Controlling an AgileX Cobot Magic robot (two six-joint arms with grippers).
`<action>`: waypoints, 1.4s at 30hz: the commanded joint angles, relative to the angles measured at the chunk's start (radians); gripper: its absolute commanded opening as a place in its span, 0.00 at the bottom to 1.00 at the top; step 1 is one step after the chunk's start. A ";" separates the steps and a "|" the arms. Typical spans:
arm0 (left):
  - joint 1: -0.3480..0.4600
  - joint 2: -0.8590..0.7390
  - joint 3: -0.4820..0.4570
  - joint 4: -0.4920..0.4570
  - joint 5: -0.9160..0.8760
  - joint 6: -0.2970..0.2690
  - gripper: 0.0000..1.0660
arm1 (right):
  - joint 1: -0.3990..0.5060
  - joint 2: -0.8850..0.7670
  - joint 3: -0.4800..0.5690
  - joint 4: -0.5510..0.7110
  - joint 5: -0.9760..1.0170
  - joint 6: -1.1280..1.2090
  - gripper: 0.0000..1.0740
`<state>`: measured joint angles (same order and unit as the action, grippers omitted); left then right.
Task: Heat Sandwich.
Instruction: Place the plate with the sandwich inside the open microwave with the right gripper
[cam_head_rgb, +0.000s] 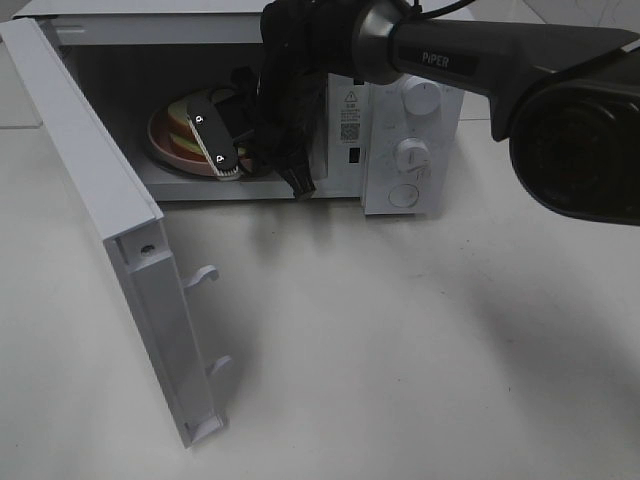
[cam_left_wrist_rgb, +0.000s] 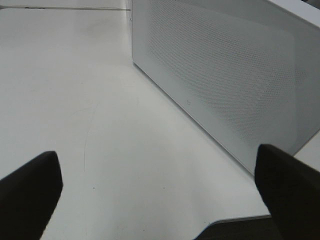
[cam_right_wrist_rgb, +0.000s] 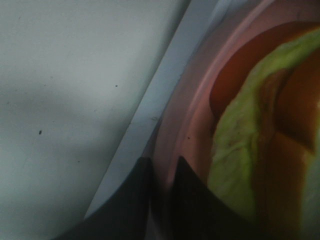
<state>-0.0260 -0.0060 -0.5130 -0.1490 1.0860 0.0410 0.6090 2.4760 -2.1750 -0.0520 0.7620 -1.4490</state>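
Matt, smooth white bench (cam_head_rgb: 420, 340) with faint specks; smooth white-coated microwave (cam_head_rgb: 440, 130), its door (cam_left_wrist_rgb: 225, 75) printed with a fine dotted mesh; glossy pink plate (cam_right_wrist_rgb: 185, 110); sandwich (cam_right_wrist_rgb: 235, 140) with matt, soft-looking lettuce; matt black plastic-looking right end effector (cam_head_rgb: 208, 138); satin dark-grey arm (cam_head_rgb: 520, 50).

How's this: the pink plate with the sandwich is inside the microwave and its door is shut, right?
Not shut: the exterior high view shows the door swung wide open. The pink plate with the sandwich is inside the microwave, as you said.
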 joint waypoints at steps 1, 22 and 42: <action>-0.003 -0.015 0.000 -0.001 -0.014 0.002 0.91 | -0.001 0.002 -0.007 -0.004 -0.026 0.044 0.18; -0.003 -0.015 0.000 -0.001 -0.014 0.002 0.91 | -0.001 -0.078 0.100 -0.066 -0.118 0.306 0.65; -0.003 -0.015 0.000 -0.001 -0.014 0.002 0.91 | 0.002 -0.299 0.448 -0.019 -0.236 0.291 0.71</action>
<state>-0.0260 -0.0060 -0.5130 -0.1490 1.0860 0.0410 0.6090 2.1900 -1.7330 -0.0770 0.5310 -1.1490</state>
